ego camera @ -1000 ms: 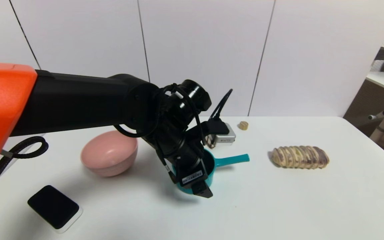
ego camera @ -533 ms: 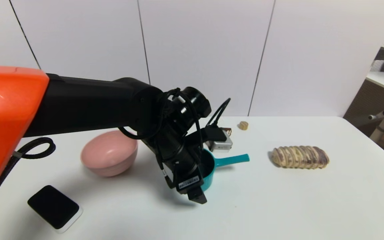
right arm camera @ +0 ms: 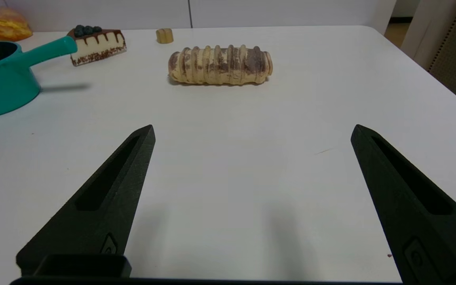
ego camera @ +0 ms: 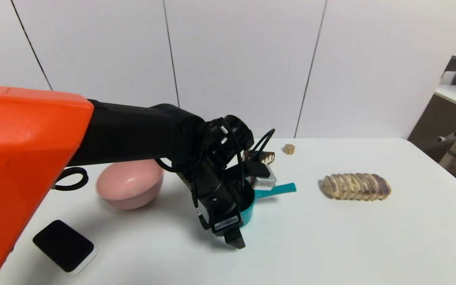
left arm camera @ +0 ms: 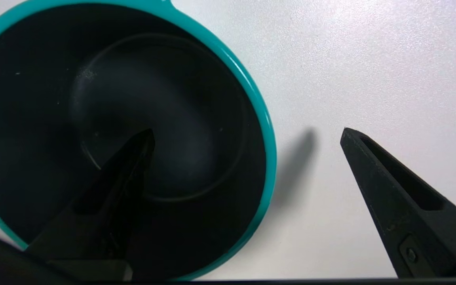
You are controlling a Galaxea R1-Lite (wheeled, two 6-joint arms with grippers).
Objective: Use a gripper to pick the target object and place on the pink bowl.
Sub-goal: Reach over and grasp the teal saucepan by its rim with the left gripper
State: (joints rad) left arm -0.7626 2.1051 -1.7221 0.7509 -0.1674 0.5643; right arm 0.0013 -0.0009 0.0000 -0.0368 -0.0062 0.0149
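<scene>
Two black fingers of the left gripper [left arm camera: 247, 132] stand wide astride the teal saucepan [ego camera: 248, 211] rim, one inside, one outside, beside the pink bowl [ego camera: 129, 186] on the white table [ego camera: 350, 237]; closing squarely on the wall should grip best. Right gripper [right arm camera: 251, 130] waits parked, wide.

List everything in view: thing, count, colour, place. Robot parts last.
saucepan: one, teal with dark inside, table centre, handle toward the bread
bowl: one, pink, left of the saucepan
bread roll: one, tan with brown streaks, right of the saucepan
cake slice: one, cream and chocolate with berries, behind the saucepan
small block: one, tan, at the far edge
pastry: one, orange-yellow, far side of the table
flat pad: one, black on white, near left
table: one, white
left gripper: open, one finger inside the saucepan, one outside
right gripper: open, parked over bare table
</scene>
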